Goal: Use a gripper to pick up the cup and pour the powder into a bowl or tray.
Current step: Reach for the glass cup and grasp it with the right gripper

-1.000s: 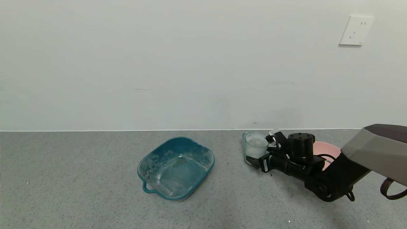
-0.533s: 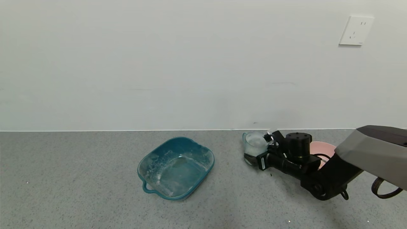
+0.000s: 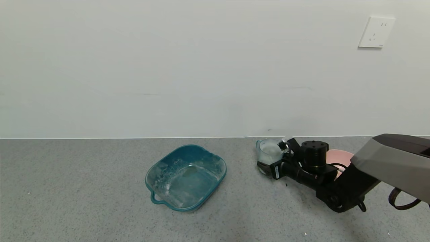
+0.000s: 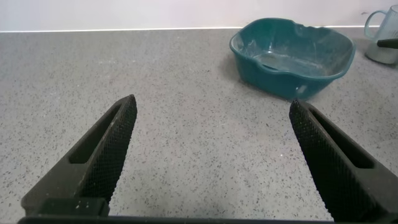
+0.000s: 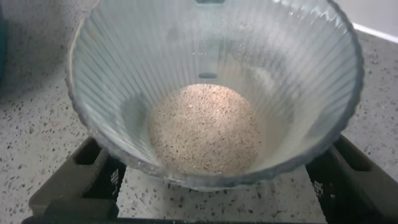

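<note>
The ribbed pale blue-green cup (image 3: 268, 152) stands upright on the grey counter near the wall. In the right wrist view the cup (image 5: 211, 68) fills the frame, with pale powder (image 5: 205, 127) lying at its bottom. My right gripper (image 3: 270, 158) is open, with one finger on each side of the cup's lower wall; its fingers (image 5: 87, 177) stand a little apart from it. The pink bowl (image 3: 343, 156) sits right of the cup, mostly hidden behind my right wrist. My left gripper (image 4: 212, 107) is open and empty, well above bare counter, out of the head view.
A teal translucent tray (image 3: 185, 176) with a handle and whitish residue sits left of the cup; it also shows in the left wrist view (image 4: 289, 53). The wall runs right behind the cup. A wall socket (image 3: 376, 32) is at upper right.
My right arm has slid left towards the cup, bringing the open fingers further along its sides. The cup, bowl and tray have not moved.
</note>
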Tool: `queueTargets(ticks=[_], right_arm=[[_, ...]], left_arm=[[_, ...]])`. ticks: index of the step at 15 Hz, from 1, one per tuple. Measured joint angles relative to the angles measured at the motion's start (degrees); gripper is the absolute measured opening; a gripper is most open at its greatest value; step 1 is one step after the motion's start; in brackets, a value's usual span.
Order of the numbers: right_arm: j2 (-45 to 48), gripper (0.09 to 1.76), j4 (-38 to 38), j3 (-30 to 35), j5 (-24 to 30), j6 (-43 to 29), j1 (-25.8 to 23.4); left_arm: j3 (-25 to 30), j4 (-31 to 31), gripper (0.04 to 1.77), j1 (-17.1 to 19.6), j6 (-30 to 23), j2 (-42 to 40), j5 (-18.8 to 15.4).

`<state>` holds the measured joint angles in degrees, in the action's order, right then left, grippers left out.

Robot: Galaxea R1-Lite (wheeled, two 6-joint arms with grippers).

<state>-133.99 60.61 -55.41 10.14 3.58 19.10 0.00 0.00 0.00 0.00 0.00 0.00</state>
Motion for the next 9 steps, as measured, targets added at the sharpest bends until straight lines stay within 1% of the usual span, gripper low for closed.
queueTargets(ticks=[9], right_arm=[[-1.2,1.71,1.5,-1.1,0.0,-0.4,0.4]], left_arm=[[0.0,0.0,1.76,0.0,0.0,0.0,0.0]])
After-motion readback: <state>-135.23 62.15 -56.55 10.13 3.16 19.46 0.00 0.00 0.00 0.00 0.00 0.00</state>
